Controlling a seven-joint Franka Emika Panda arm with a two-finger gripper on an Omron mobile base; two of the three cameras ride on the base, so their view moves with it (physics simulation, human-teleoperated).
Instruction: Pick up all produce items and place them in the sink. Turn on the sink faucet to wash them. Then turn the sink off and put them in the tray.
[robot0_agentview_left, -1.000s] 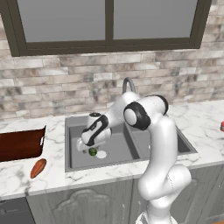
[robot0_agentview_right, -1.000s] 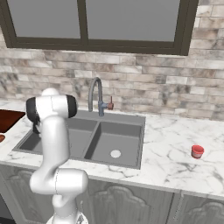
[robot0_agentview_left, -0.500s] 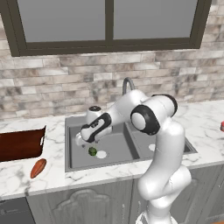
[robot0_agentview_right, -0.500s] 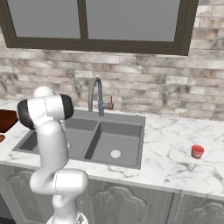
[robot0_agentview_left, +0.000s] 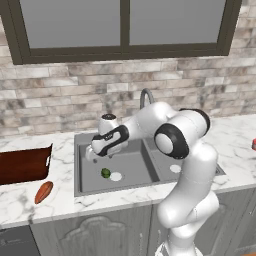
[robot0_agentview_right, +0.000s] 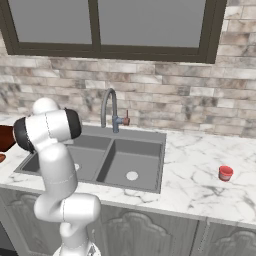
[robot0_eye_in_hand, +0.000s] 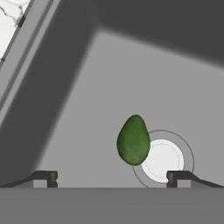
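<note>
- The dark-green, pear-shaped fruit (robot0_eye_in_hand: 133, 140) lies on the floor of the dark grey double-basin sink (robot0_agentview_left: 135, 167), touching its pale round drain (robot0_eye_in_hand: 162, 159), ready for washing.
- The gripper (robot0_eye_in_hand: 111, 176), low in the hand view, hangs above with fingers spread, grasping nothing.
- The tapered orange-red vegetable (robot0_agentview_left: 43, 192) lies lower left on the counter, beside the reddish-brown wooden tray (robot0_agentview_left: 22, 165), likely next.

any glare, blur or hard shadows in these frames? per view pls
Left base view: even flat light, no glare, sink floor evenly dark around the green fruit. Right base view: sharp, faucet shows no highlights. Hand view: sharp; soft shading darkens the basin walls, with no distinct shadow beside the fruit.
</note>
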